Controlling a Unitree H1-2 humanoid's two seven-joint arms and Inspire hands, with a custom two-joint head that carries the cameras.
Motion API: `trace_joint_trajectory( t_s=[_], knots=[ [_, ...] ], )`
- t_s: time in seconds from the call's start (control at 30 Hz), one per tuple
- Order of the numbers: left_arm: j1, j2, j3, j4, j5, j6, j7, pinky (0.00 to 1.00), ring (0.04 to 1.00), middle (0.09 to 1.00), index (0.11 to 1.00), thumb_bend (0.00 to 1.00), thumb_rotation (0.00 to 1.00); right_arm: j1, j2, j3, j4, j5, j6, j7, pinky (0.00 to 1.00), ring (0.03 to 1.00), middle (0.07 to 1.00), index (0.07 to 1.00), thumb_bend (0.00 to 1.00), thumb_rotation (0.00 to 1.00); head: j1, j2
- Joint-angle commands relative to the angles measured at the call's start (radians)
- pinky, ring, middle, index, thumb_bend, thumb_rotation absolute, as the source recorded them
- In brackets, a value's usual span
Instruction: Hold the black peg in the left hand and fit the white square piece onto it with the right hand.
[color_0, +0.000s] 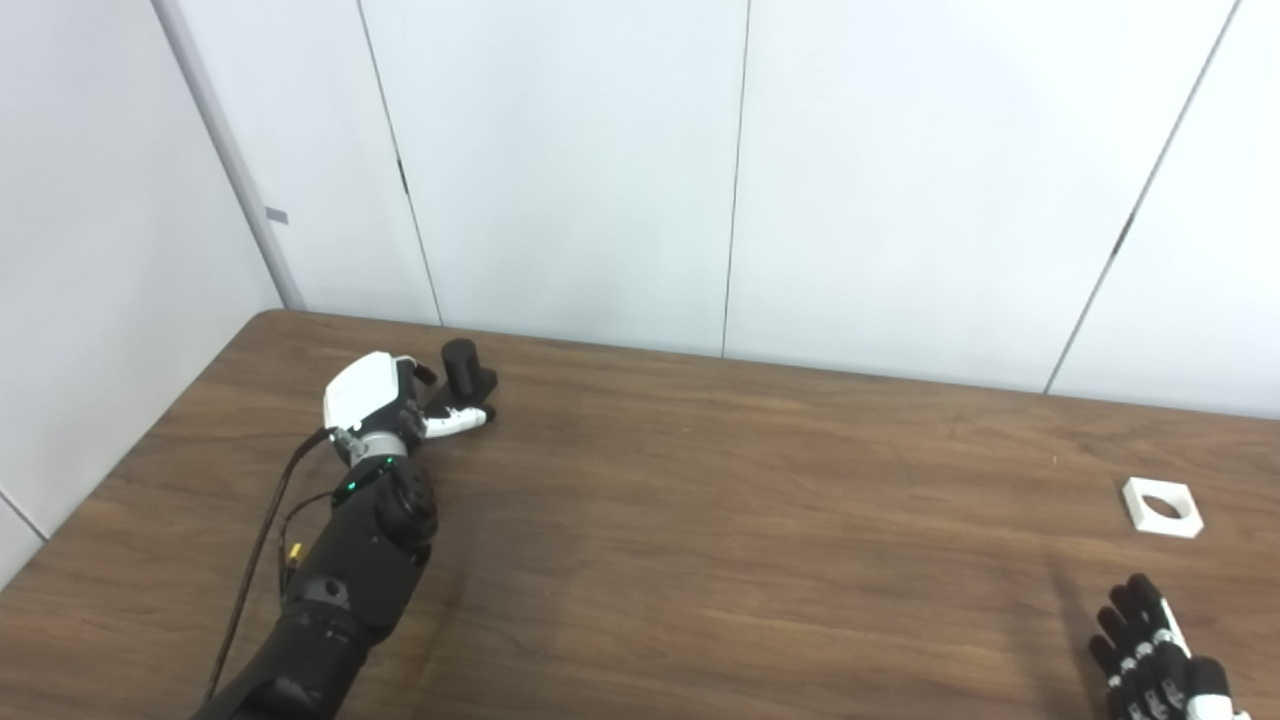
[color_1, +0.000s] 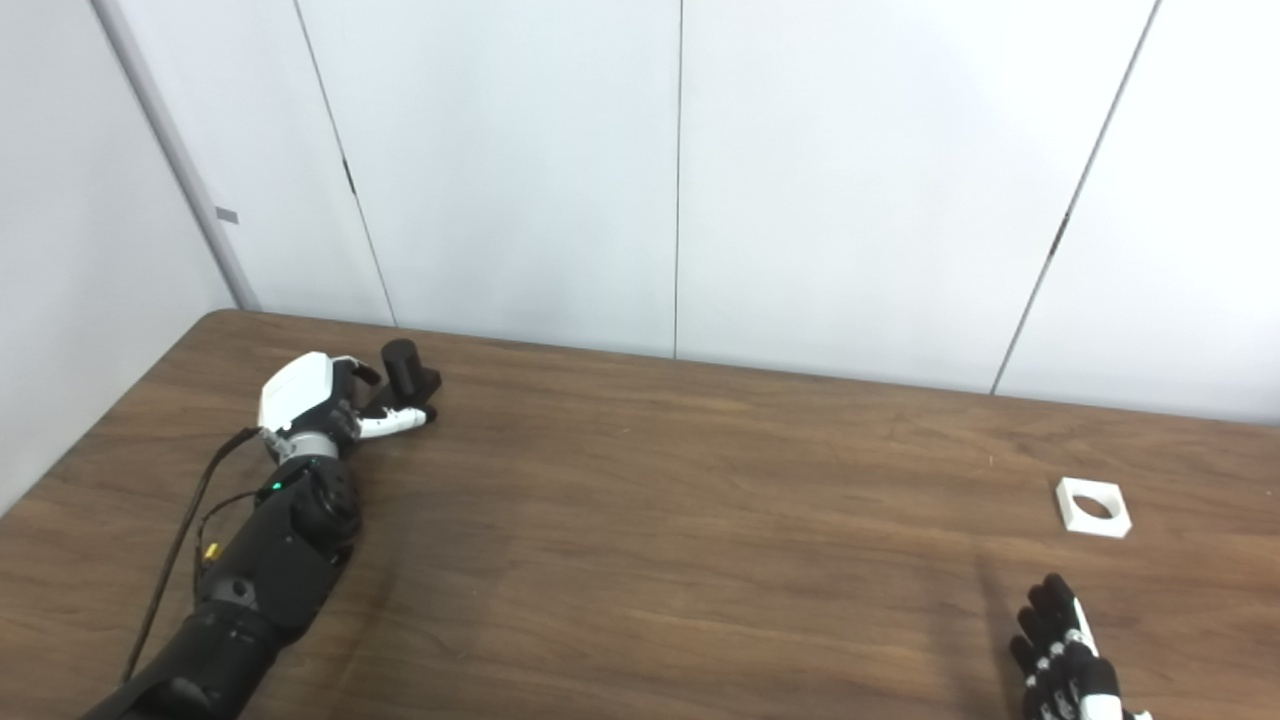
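The black peg (color_0: 462, 368) stands upright on its dark square base at the table's far left. My left hand (color_0: 385, 400) is right beside it, white back facing up. Its thumb lies stretched along the front of the base and its fingers curl at the peg's left side, not wrapped round it. The white square piece (color_0: 1160, 506), with a round hole, lies flat on the table at the far right. My right hand (color_1: 1065, 650) is at the bottom right corner, a short way nearer me than the white piece, open with fingers spread and holding nothing.
The brown wooden table (color_0: 700, 520) runs back to white wall panels (color_0: 600, 170). Its left edge slants close to my left arm. A black cable (color_0: 262, 540) hangs along the left forearm.
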Motion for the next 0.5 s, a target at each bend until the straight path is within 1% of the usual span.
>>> trace_joint_trajectory(
  t_s=[0.0, 0.1, 0.13, 0.2, 0.23, 0.27, 0.33, 0.47],
  knots=[
    [-0.043, 0.019, -0.007, -0.002, -0.004, -0.022, 0.016, 0.92, 0.933, 0.878, 0.679, 0.79, 0.35, 0.004, 0.003, 0.004, -0.017, -0.005, 0.005, -0.001, 1.00, 1.000, 1.000, 1.000, 0.60, 1.00, 0.001, 0.000],
    [-0.044, 0.019, -0.007, 0.008, -0.013, -0.036, 0.025, 0.91, 0.921, 0.866, 0.656, 0.79, 0.32, 0.002, 0.003, 0.004, -0.016, -0.003, 0.002, 0.000, 1.00, 1.000, 1.000, 1.000, 0.60, 1.00, 0.000, -0.001],
    [-0.044, 0.018, -0.002, 0.011, -0.022, -0.047, 0.029, 0.89, 0.915, 0.863, 0.650, 0.78, 0.30, 0.002, 0.003, 0.004, -0.017, -0.005, 0.001, -0.001, 1.00, 1.000, 1.000, 1.000, 0.59, 1.00, 0.000, -0.001],
    [-0.043, 0.014, 0.014, 0.031, -0.047, -0.092, 0.058, 0.85, 0.898, 0.849, 0.616, 0.77, 0.24, 0.001, 0.003, 0.003, -0.018, -0.007, 0.003, -0.003, 1.00, 1.000, 1.000, 1.000, 0.59, 1.00, -0.001, 0.000],
    [-0.043, 0.013, 0.020, 0.041, -0.057, -0.114, 0.076, 0.82, 0.885, 0.833, 0.555, 0.65, 0.16, 0.002, 0.003, 0.003, -0.019, -0.007, 0.003, -0.003, 1.00, 1.000, 1.000, 1.000, 0.59, 1.00, 0.000, 0.000],
    [-0.042, 0.011, 0.026, 0.050, -0.065, -0.136, 0.093, 0.81, 0.874, 0.818, 0.516, 0.58, 0.10, 0.002, 0.003, 0.002, -0.021, -0.006, 0.004, -0.004, 1.00, 1.000, 1.000, 1.000, 0.60, 1.00, 0.000, 0.000],
    [-0.042, 0.009, 0.033, 0.060, -0.079, -0.158, 0.111, 0.81, 0.866, 0.790, 0.490, 0.53, 0.06, 0.002, 0.003, 0.001, -0.023, -0.001, 0.007, -0.005, 1.00, 1.000, 1.000, 1.000, 0.61, 1.00, 0.000, 0.000],
    [-0.042, 0.015, 0.028, 0.069, -0.086, -0.170, 0.122, 0.81, 0.862, 0.774, 0.484, 0.52, 0.04, 0.004, 0.002, 0.001, -0.026, 0.001, 0.007, -0.004, 1.00, 1.000, 1.000, 1.000, 0.61, 1.00, 0.002, 0.001]
  ],
)
